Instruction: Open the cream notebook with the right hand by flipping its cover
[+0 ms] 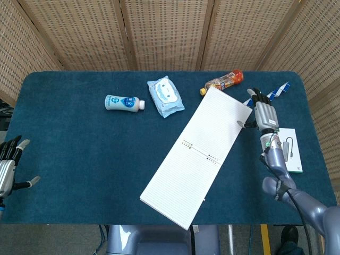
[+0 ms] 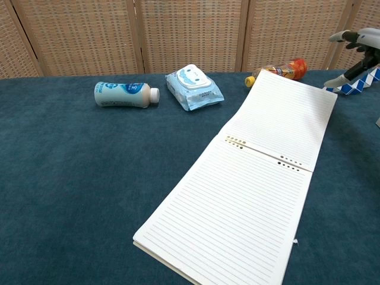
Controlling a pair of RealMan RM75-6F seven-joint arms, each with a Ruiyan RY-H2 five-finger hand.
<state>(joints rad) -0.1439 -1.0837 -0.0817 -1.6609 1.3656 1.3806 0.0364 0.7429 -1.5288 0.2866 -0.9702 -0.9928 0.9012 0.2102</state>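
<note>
Cream notebook point(image 1: 199, 155) lies open, far end still raised, lined pages up, on the table.
</note>
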